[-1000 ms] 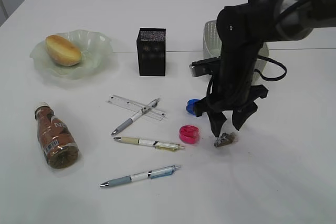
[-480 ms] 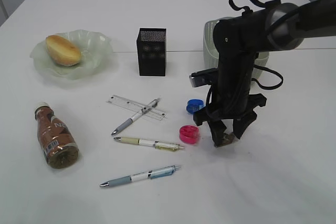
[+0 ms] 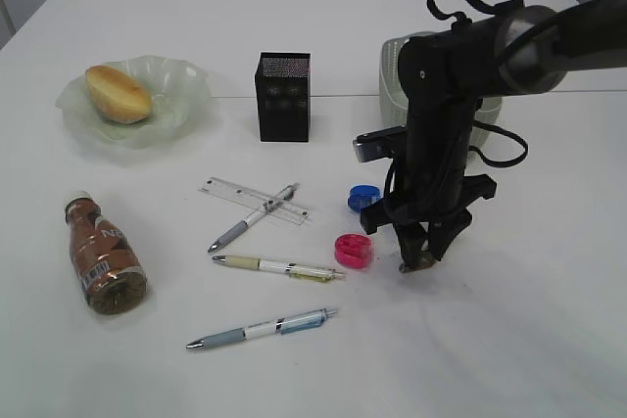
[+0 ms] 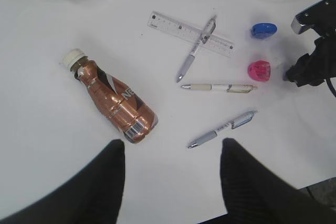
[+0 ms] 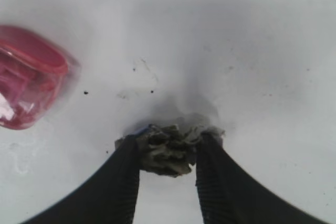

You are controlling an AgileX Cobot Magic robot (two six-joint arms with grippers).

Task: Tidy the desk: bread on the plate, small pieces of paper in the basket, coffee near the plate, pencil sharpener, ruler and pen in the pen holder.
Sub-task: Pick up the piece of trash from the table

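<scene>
My right gripper [image 3: 419, 257] points down at the desk [image 3: 529, 340], shut on a crumpled grey-brown piece of paper [image 5: 167, 153] that still rests on the surface. The bread [image 3: 118, 93] lies on the green plate [image 3: 186, 85]. The coffee [image 4: 113, 103] lies on its side at the left. A clear ruler [image 3: 227, 189] and three pens [image 3: 277, 266] lie mid-desk. A pink pencil sharpener [image 3: 354, 250] and a blue one [image 3: 363, 197] sit left of my right gripper. The black pen holder [image 3: 283, 97] stands behind them. My left gripper [image 4: 172, 153] hovers open and empty.
The sage-green basket [image 3: 392, 70] stands behind my right arm, mostly hidden by it. One pen [image 3: 253, 217] lies across the ruler. The pink sharpener [image 5: 26, 85] is close to the left of my right fingers [image 5: 126, 171].
My right gripper came down over the paper scrap and its fingers closed in onto both sides of it. The left arm has not moved.
</scene>
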